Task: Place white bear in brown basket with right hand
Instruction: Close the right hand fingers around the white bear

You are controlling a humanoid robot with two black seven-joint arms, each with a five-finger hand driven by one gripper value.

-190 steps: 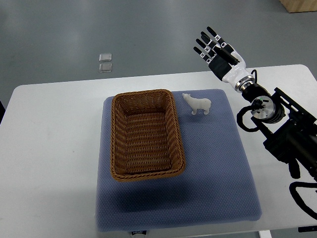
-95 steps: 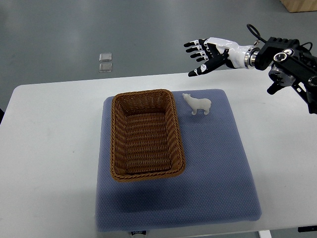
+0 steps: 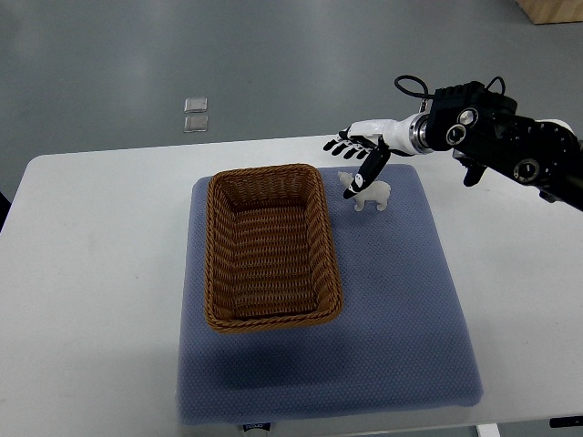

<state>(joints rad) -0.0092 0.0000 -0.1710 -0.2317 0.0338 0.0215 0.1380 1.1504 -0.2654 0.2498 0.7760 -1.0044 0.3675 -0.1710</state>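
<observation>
A small white bear [image 3: 372,193] stands upright on the blue mat [image 3: 401,291], just right of the brown wicker basket [image 3: 271,246]. The basket is rectangular and empty. My right hand [image 3: 355,157] comes in from the right edge and hangs over the bear's head end, fingers spread and holding nothing. The thumb tip points down in front of the bear's head and hides part of it. The left arm is not in view.
The mat lies on a white table [image 3: 91,273]. Two small clear squares [image 3: 194,115] lie on the grey floor beyond the table's far edge. My right forearm [image 3: 492,141] spans the table's back right corner.
My right hand has swung left and lower, from above the table's far edge to just over the bear. The bear and basket have not moved.
</observation>
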